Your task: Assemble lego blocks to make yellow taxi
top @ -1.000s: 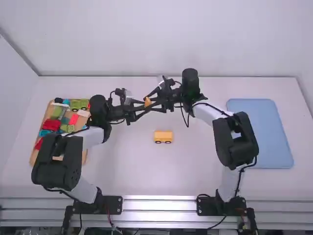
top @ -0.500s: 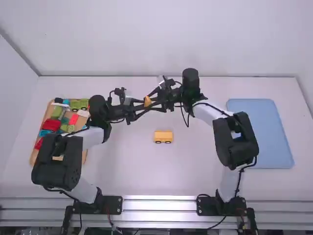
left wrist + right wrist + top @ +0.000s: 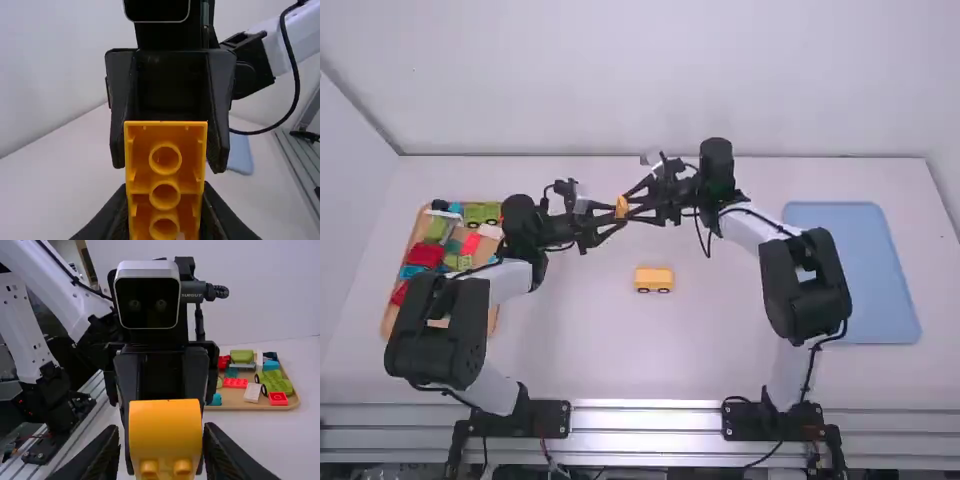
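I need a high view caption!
Left gripper holds an orange block before the open right gripper, yellow wheeled block nearby.

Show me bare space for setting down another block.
Bare table: between the yellow wheeled block and the metal rail. The blue tray looks bare too, though the right arm overhangs its left side. Crowded: the block-filled wooden tray, and the air where left hand and right hand meet at the orange piece.
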